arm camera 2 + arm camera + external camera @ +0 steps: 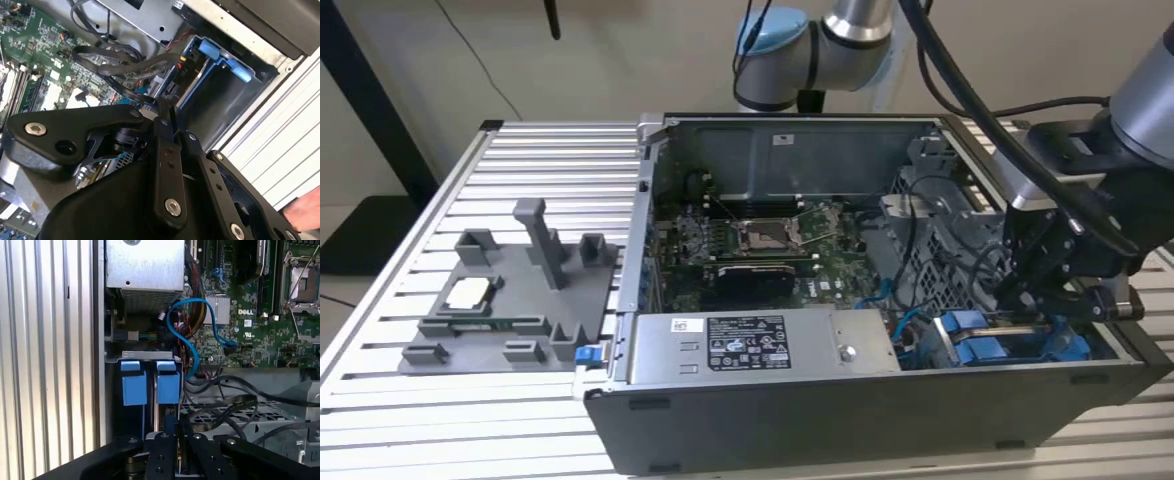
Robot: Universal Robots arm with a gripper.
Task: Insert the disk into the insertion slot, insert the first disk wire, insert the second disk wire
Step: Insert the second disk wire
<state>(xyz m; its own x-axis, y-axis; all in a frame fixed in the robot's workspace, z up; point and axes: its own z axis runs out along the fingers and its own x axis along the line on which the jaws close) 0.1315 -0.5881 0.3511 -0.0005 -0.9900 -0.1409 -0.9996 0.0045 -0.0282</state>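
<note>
Black gripper [172, 440] nearest the lens, fingers drawn close together at the rear edge of the disk [168, 385]; grip on anything not discernible. Disk in its blue carrier seated in the insertion slot [994, 345], beside a second blue carrier [134, 385], near a blue cable [187, 335].

One open computer case [854, 420] is counted on the counter [400, 420]. Two blue-fronted carriers [134, 382] [168, 381] are seen side by side in the first wrist view. One grey fixture plate [507, 300] is seen, one power supply box [747, 345], one motherboard [747, 240], and one light-blue cable [185, 335].
</note>
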